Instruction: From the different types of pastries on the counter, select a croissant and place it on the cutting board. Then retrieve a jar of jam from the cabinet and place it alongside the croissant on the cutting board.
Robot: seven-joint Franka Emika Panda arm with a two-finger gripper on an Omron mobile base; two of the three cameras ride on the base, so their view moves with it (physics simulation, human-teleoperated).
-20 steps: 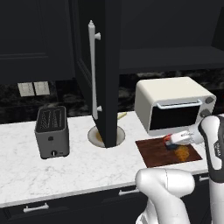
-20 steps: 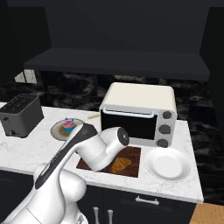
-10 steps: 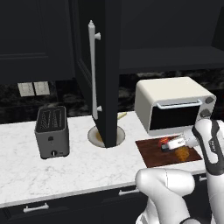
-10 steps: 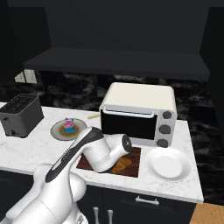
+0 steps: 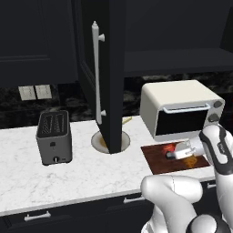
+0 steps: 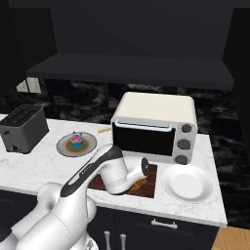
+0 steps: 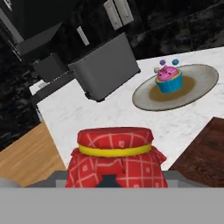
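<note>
1. Spanning every view was the counter (image 5: 86, 173), white marble over dark drawers, with the black cabinet (image 5: 113, 68) above it, door swung open and white bar handle facing the left base camera.
2. Next in size came the toaster oven (image 6: 156, 129) at the back, with the toaster (image 5: 53, 136) well apart at the far end.
3. Lying in front of the toaster oven was the cutting board (image 5: 157, 159), dark reddish-brown, with the pale plate (image 6: 188, 183) just beside it.
4. Smaller again was the gripper (image 5: 175, 152), held low over the board, clamped on the jar of jam (image 7: 114, 162); the red checked cloth top sat between the finger tips in the hand view.
5. Smallest was the croissant (image 5: 191, 161), a golden-orange lump already on the board, just beside the jar.
6. Judging from this, the first half of the task looked done and the step in hand was setting the jar down alongside the croissant. I could not tell whether the jar's base was touching the wood.
7. The next move probably called for lowering until the jar stood flat, parting the fingers, then lifting straight away so neither jar nor pastry got knocked.
8. The left base view showed jar, croissant and open cabinet together. The right base view had the arm covering the jar, yet it gave the plate and a cupcake (image 6: 76, 140) on a dish (image 6: 63, 147). The hand view gave the jar's yellow band close up.
</note>
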